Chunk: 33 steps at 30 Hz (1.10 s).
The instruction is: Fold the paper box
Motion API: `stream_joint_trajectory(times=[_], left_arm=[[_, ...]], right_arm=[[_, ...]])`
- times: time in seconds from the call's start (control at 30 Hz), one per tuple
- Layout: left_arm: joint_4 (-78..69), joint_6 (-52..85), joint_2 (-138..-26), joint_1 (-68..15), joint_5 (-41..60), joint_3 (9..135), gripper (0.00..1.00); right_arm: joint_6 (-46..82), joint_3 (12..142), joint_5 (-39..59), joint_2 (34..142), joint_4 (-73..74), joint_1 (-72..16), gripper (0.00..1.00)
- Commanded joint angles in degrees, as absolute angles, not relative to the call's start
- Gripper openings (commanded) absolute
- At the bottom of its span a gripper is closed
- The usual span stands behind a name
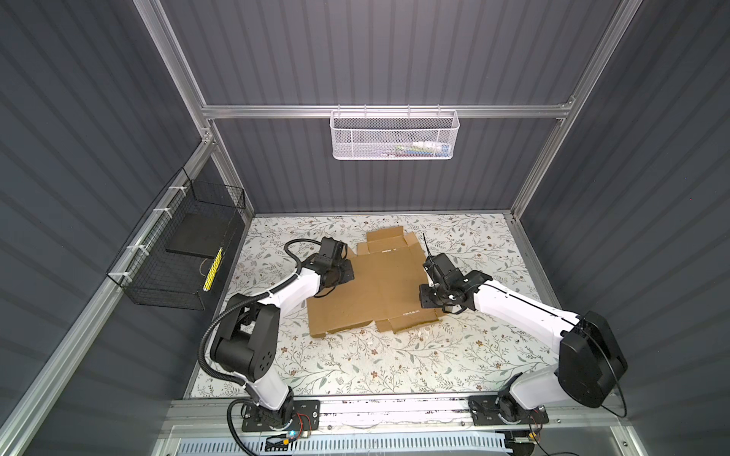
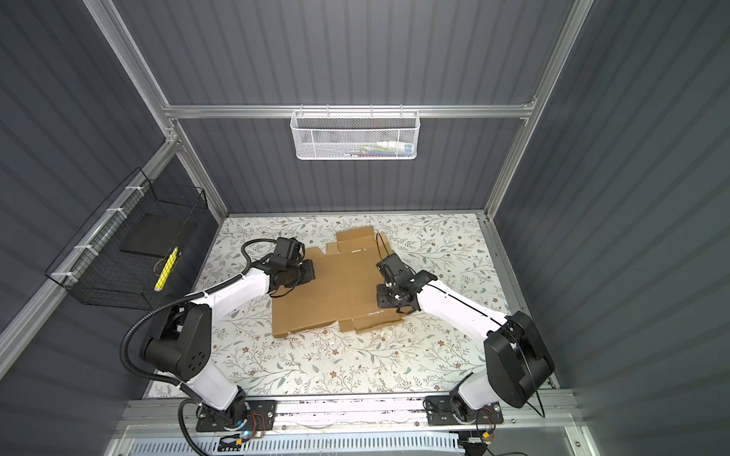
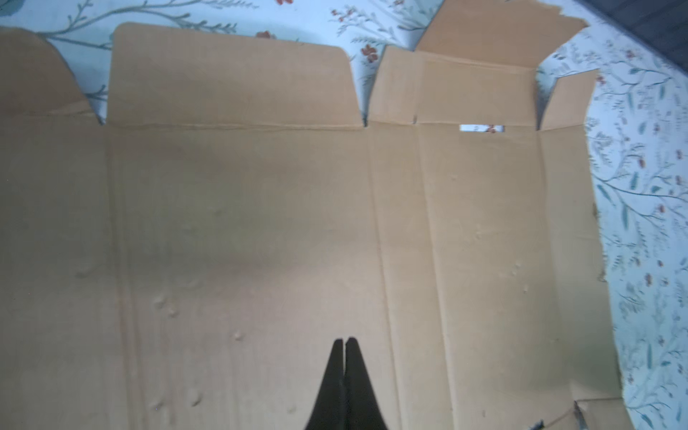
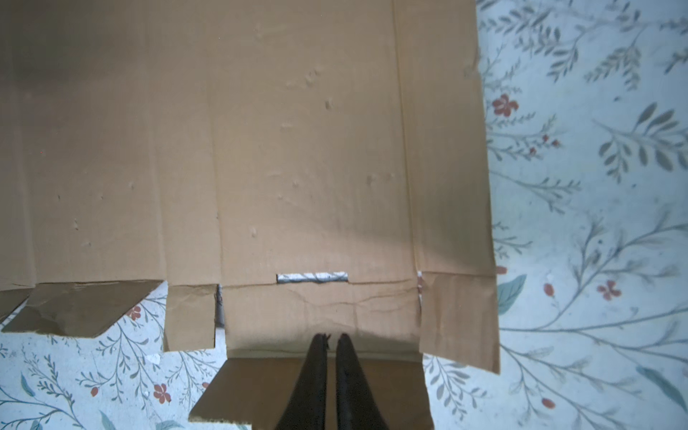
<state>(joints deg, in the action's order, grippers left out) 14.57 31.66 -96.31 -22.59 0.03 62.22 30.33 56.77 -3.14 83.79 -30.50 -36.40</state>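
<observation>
The paper box (image 1: 379,284) (image 2: 335,292) is a brown cardboard sheet lying nearly flat on the floral table, flaps spread at its far and near ends. My left gripper (image 1: 340,272) (image 3: 344,339) hovers over the sheet's left part, shut, with nothing between its fingers. My right gripper (image 1: 428,298) (image 4: 332,337) is at the sheet's right edge, over an end flap (image 4: 283,387) that tilts up from the table. Its fingers stand a narrow gap apart, with only cardboard showing behind the gap. A slot (image 4: 312,277) lies just ahead of them.
A black wire basket (image 1: 177,252) on the left wall holds a black slab (image 1: 195,237) and a yellow strip (image 1: 213,268). A white mesh basket (image 1: 395,134) hangs on the back rail. Bare floral table (image 1: 375,363) lies between the sheet and the arm bases.
</observation>
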Motion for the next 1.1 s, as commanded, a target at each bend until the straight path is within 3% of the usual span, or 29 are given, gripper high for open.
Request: stream_joint_trajectory(times=[0.0,0.37,1.07], left_arm=[[16.4,28.77,-98.57,-20.69,0.92,63.36,0.0],[14.25,28.57,-103.16,-19.34,0.57,61.67,0.0],[10.58,32.8,-99.27,-19.4,2.87,51.02,0.0]], right_arm=[[36.65,54.0,-4.36,82.03,-30.21,-38.08,0.12],[42.33,49.83,-2.65,84.35,-28.15,-42.64,0.09],[49.01,39.82,-0.93,87.09,-23.91,-46.23,0.08]])
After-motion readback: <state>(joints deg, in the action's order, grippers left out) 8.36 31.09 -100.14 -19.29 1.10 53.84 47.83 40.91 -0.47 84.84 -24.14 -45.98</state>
